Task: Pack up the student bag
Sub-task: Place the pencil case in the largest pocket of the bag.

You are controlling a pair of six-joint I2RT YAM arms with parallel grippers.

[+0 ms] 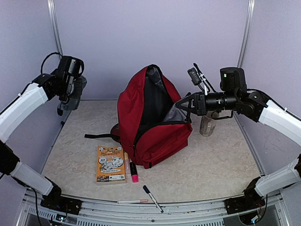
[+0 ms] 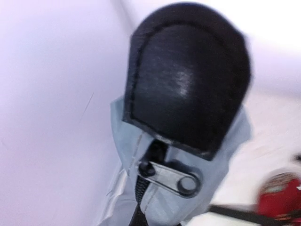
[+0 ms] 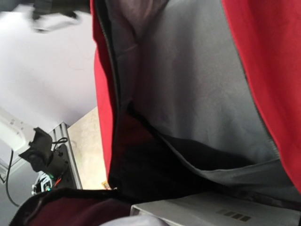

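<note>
In the centre of the top view, the student bag (image 1: 150,122) is stood open on the bench (image 1: 211,160). At upper left, a grey pouch (image 2: 183,89) is held raised by the left end effector (image 1: 70,96). The right end effector (image 1: 181,104) is placed at the bag mouth; it is shut.

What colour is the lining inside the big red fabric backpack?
Grey; the backpack lining shows best in the right wrist view.

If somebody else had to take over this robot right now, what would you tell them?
Left gripper: raised at far left, shut on a grey pouch.
Right gripper: at the mouth of the student bag, seemingly pinching its rim open.
Done: bag stands unzipped mid-table.
Not yet packed: orange book, pink highlighter, black-capped pen and white pen in front of the bag; clear tumbler on its right.
Left: load these, then zip.
</note>
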